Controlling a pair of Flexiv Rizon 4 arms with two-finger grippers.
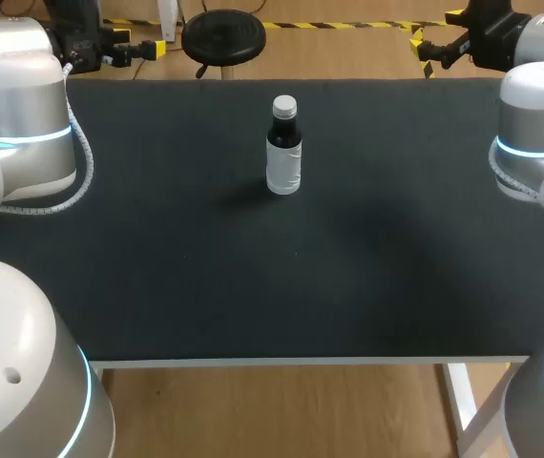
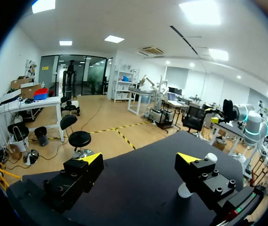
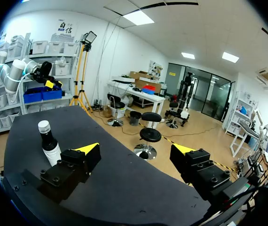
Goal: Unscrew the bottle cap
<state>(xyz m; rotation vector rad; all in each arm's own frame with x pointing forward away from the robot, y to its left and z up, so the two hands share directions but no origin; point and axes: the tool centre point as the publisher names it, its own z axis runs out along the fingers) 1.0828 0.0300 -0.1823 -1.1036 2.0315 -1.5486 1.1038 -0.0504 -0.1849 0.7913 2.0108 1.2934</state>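
We count one bottle (image 1: 283, 167), one cap (image 1: 284, 104), one worktop (image 1: 253, 286). Two arms, our left arm (image 1: 19, 119) and right arm (image 1: 537, 124). Two end effectors: left end effector (image 2: 141, 158), right end effector (image 3: 136, 149).

No text can be read on the bottle. The bottle (image 1: 283, 148) on the bench (image 1: 253, 286) wears a white label (image 1: 283, 167), but no letters or numbers show on it in any view.

bottle (image 1: 283, 157) upright on table (image 1: 253, 277), mid-rear
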